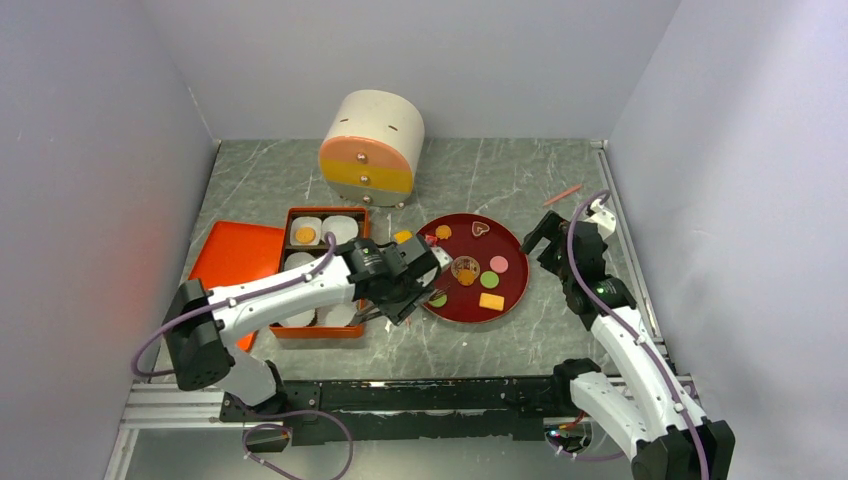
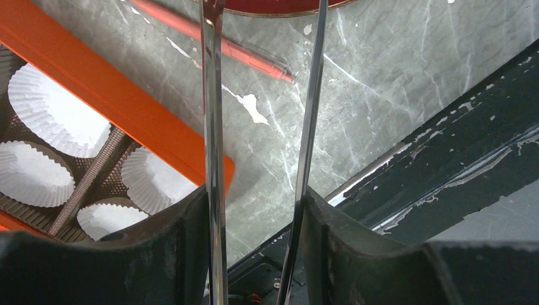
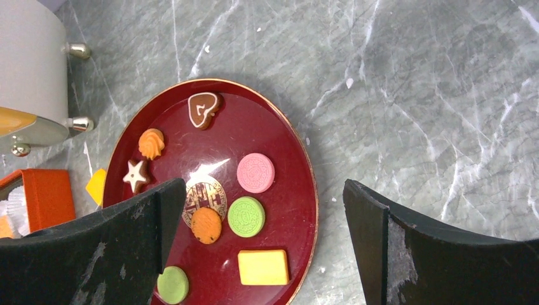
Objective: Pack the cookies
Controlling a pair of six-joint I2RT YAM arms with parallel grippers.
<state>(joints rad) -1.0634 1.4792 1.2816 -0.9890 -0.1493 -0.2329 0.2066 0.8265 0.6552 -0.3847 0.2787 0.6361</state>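
Observation:
The cookies lie on a dark red plate: a heart, an orange swirl, a star, a pink round, a green round, an orange round, a yellow rectangle and a plain green round. My left gripper is half open around metal tongs, whose blades stand apart and reach the plate's near-left rim. The tongs' tips run out of the left wrist view. My right gripper hangs open over the plate's right side, with nothing in it.
An orange box with white paper liners sits left of the plate, one liner holding an orange cookie. Its orange lid lies further left. A yellow piece lies between box and plate. A round drawer case stands behind. A red stick lies at the back right.

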